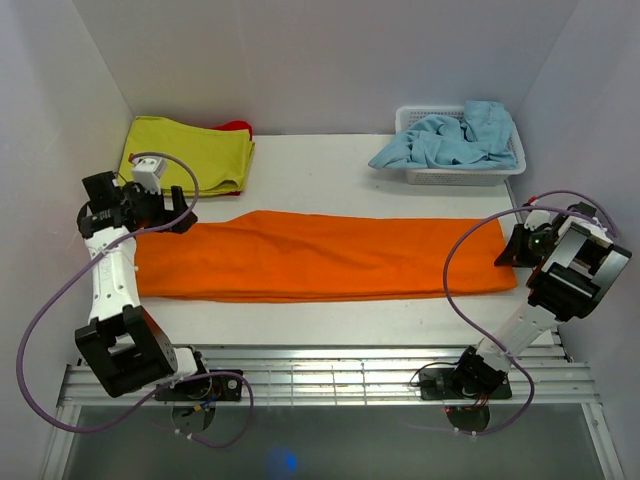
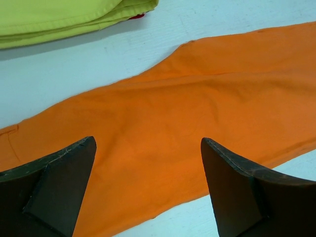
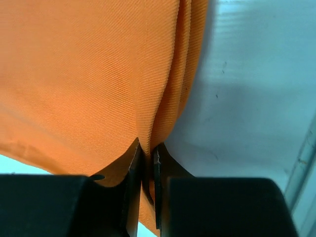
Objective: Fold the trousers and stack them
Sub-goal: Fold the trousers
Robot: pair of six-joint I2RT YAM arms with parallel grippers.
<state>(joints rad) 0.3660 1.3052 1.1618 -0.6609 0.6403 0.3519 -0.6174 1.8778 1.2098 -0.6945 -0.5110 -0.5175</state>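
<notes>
- The trousers lie flat across the middle of the table, their long axis running left to right in the top view.
- The right gripper is at their right end, jaws pinched narrow on a fold of orange edge.
- The left gripper hovers over the left end, jaws wide, holding nothing.
- The next fold likely means carrying the right end leftward along that axis.
</notes>
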